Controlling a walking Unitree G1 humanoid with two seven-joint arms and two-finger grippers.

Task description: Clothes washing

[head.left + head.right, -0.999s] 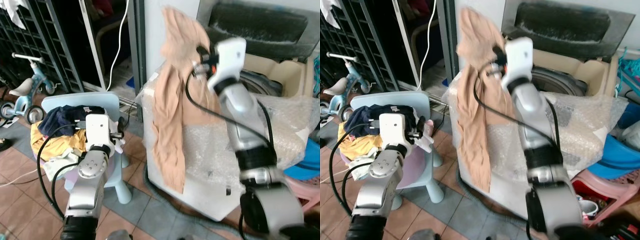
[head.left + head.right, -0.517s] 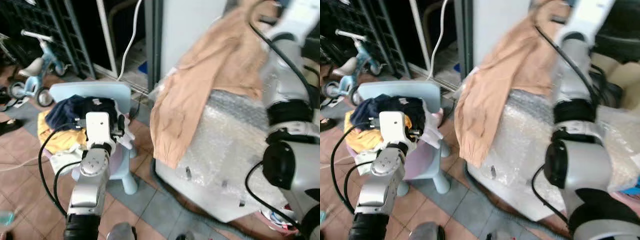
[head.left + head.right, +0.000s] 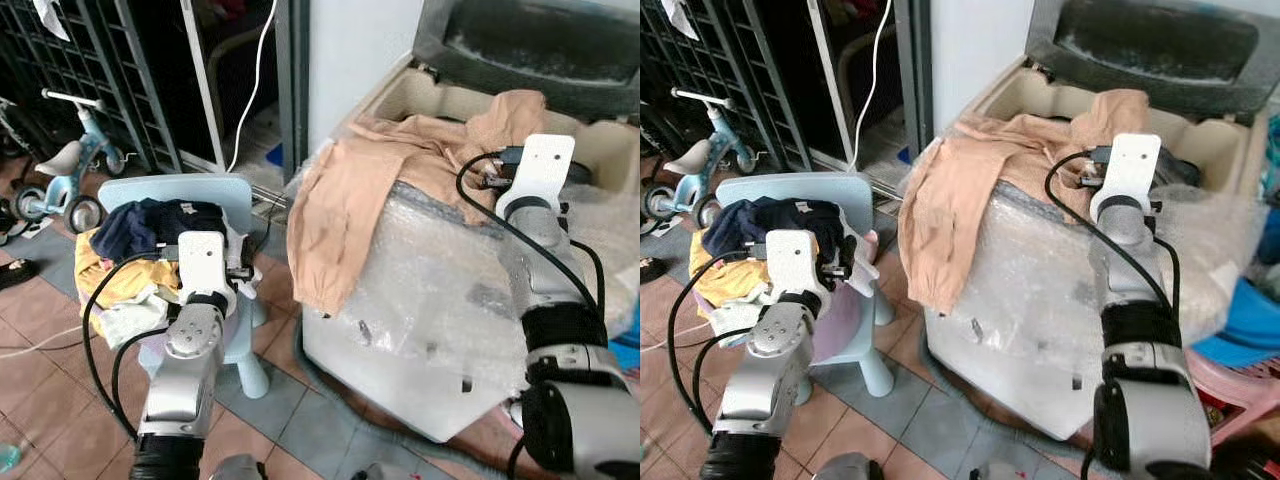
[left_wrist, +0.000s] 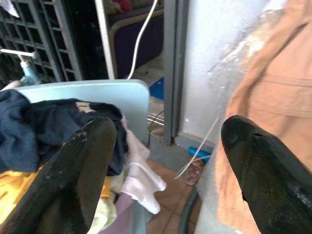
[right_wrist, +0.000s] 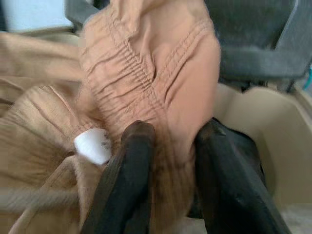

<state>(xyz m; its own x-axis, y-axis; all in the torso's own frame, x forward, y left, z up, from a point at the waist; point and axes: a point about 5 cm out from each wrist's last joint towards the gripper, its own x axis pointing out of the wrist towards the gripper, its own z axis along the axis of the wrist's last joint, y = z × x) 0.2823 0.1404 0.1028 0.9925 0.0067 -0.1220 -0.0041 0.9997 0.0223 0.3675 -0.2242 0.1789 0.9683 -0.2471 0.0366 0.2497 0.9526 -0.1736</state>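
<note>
Your right gripper [image 5: 168,180] is clamped on the tan trousers [image 3: 385,175] at their elastic waistband, above the washing machine's [image 3: 440,330] open top. The trousers drape over the machine's bubble-wrapped rim, one leg hanging down its front. Your left gripper [image 4: 168,180], fingers spread wide and holding nothing, hovers by the light-blue chair [image 3: 200,195] piled with clothes [image 3: 140,240].

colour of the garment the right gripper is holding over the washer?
Plain light tan/peach garment, no pattern; clearest in the right wrist view.
</note>
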